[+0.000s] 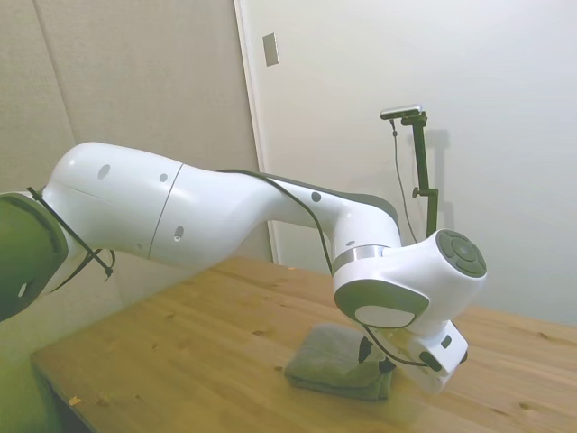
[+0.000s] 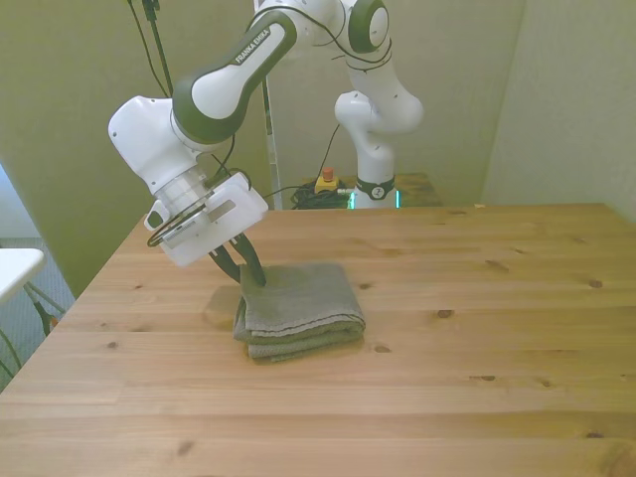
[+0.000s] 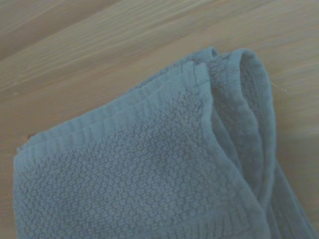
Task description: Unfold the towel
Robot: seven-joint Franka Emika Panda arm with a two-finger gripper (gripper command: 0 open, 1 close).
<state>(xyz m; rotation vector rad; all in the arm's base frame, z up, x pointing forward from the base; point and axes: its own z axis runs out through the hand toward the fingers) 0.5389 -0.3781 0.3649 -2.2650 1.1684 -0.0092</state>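
The grey-green towel [image 2: 303, 303] lies folded in several layers on the wooden table [image 2: 477, 328], a little toward the front view's left of the middle. In the side view the towel [image 1: 329, 356] sits under the arm's wrist. My gripper [image 2: 248, 278] is tilted down over the towel's far corner on the front view's left. Its dark fingers stand slightly apart at the cloth's edge with nothing held, and in the side view the gripper [image 1: 374, 361] shows two separate fingers. The wrist view shows the towel [image 3: 149, 174] close up, with a stacked folded corner and bare wood beside it.
A red and yellow stop button [image 2: 325, 182] and cables lie beyond the table's far edge near the robot's base. A white surface [image 2: 15, 263] stands off the table at the front view's left. Bare wood [image 1: 180, 361] surrounds the towel.
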